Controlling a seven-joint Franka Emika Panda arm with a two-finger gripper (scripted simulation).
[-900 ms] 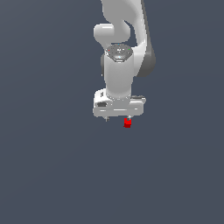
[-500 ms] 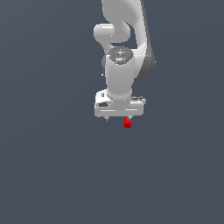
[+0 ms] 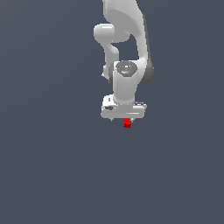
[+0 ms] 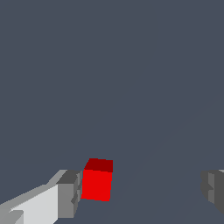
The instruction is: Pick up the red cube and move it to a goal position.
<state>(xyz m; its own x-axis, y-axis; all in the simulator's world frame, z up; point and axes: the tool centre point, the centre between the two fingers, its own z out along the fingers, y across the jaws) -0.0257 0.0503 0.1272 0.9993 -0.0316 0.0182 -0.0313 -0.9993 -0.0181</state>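
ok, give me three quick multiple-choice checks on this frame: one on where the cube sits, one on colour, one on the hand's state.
1. Where is the small bright red plain-faced cube?
A. Between the fingers, beside one pad
B. Off to the side, outside the hand
C. On top of the arm

2. What colour is the surface under it?
A. White
B. Dark grey-blue
C. Green

3. How does the white robot hand stand?
A. Shut on the cube
B. Open
C. Out of view

Answers:
1 A: wrist view shows the cube next to one grey pad.
2 B: the floor is uniformly dark grey-blue.
3 B: a wide gap separates the cube from the other pad.
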